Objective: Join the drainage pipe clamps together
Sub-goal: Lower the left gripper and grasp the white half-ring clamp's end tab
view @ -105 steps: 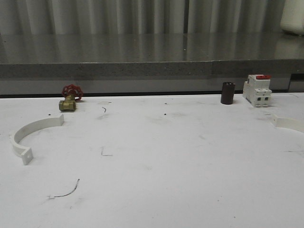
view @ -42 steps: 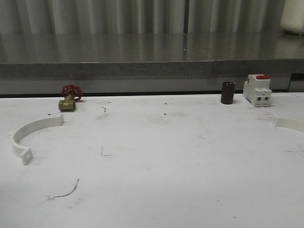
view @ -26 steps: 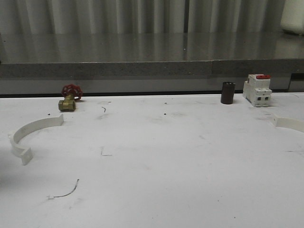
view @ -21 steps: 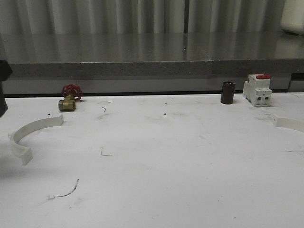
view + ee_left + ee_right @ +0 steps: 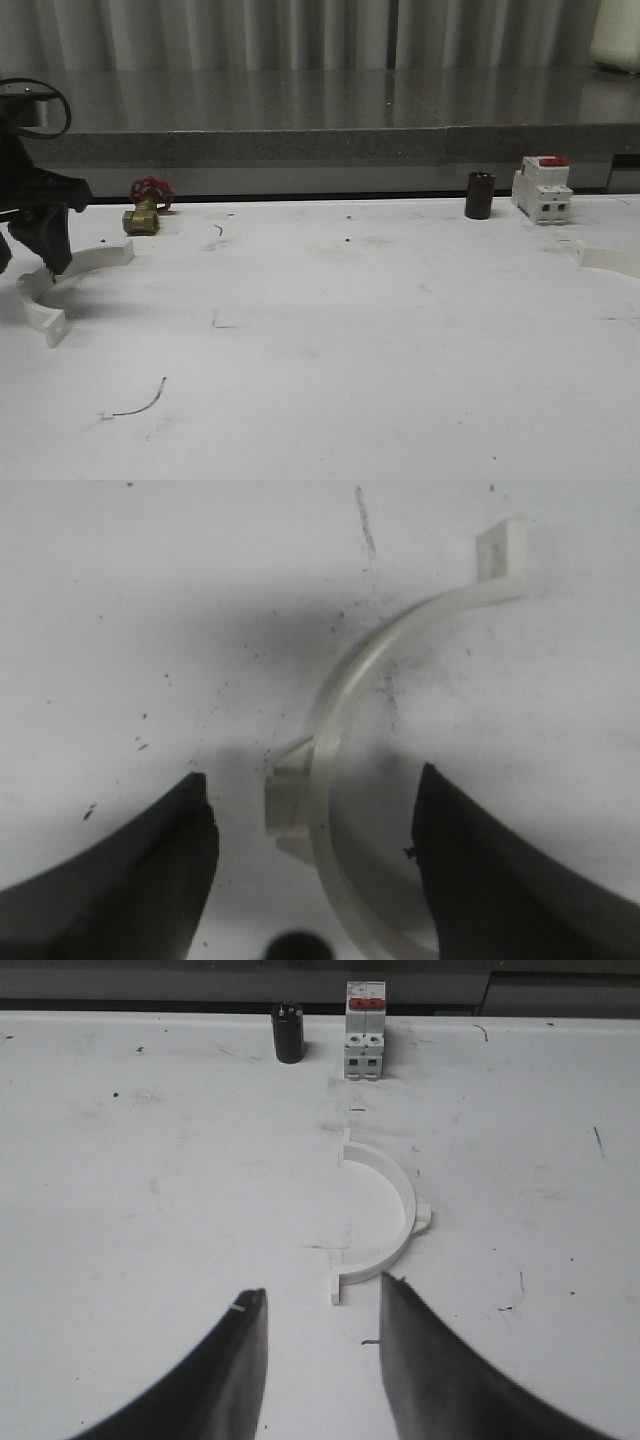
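Down onto the table's (image 5: 330,340) left edge comes the left arm, which was out of the front view a moment ago; its black left gripper (image 5: 40,262) now hangs over the left clamp half (image 5: 62,275), jaws spread wide to either side of the band, not touching it as far as the left wrist view shows. That half is a thin white semicircular band with a flat tab at each end and a small lug on its outer curve. The right clamp half (image 5: 385,1215), the same shape, lies flat near the table's right edge, below the white breaker (image 5: 364,1044) and dark cylinder (image 5: 289,1034). The right gripper (image 5: 320,1350) hovers near one tab, jaws parted, holding nothing. A brass valve (image 5: 146,210) sits near the back left.
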`<state>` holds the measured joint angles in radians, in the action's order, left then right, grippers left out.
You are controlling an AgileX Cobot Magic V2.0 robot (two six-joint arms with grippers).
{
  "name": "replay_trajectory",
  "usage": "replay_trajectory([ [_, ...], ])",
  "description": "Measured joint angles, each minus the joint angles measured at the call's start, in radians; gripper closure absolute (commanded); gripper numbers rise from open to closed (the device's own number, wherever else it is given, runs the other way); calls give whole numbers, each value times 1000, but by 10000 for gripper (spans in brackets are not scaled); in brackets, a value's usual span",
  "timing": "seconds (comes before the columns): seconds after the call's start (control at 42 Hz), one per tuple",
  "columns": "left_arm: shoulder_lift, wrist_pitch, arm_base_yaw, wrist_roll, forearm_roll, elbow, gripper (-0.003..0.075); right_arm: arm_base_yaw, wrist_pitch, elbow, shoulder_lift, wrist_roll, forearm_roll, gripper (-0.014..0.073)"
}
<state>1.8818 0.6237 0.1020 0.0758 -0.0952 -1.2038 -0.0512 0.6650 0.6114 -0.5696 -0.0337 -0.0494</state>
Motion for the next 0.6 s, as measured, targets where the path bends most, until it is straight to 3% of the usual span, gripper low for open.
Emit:
replay_trajectory([
  [0.143, 31, 7, 0, 0, 0, -21, 317, 0, 0, 0, 0, 0, 0, 283],
  [0.596, 48, 36, 0, 0, 0, -23, 625, 0, 0, 0, 0, 0, 0, 283],
])
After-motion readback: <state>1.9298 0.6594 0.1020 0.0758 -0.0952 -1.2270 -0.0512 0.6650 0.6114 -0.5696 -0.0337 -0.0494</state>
